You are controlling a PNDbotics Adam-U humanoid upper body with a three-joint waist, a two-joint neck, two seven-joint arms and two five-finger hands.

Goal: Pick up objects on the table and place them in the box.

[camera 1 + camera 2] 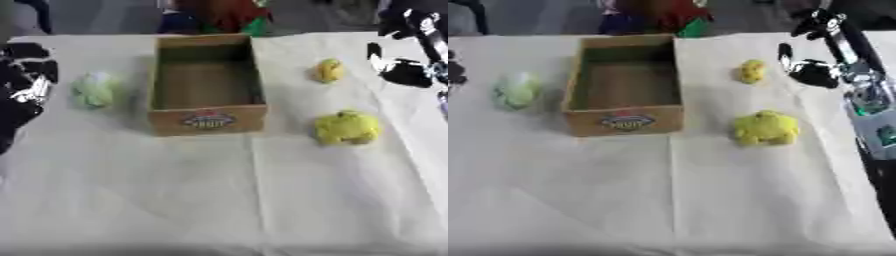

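**Cardboard box empty, three things left to move**

Cardboard walls and a bare floor are all we see of the box (207, 85), which stands open at the middle of the cloth-covered counter (262, 200). Nothing lies inside it, so we judge the task hardly begun.

Three objects wait outside. A pale green soft lump (94, 89) sits near the box's left wall, apart from it. On the other side, a small yellow object (329, 70) lies level with the box's far half, and a larger yellow toy (346, 128) rests nearer us, beside the box's front corner but not touching it.

Our right hand (808, 70) hangs above the counter just right of the small yellow object, holding nothing; its black fingers look relaxed rather than curled. Our left hand (26, 80) shows at the left edge, just beside the green lump, but we cannot tell how its fingers stand.

All three pieces remain to be lifted in, and the small yellow one looks the likeliest first pick.
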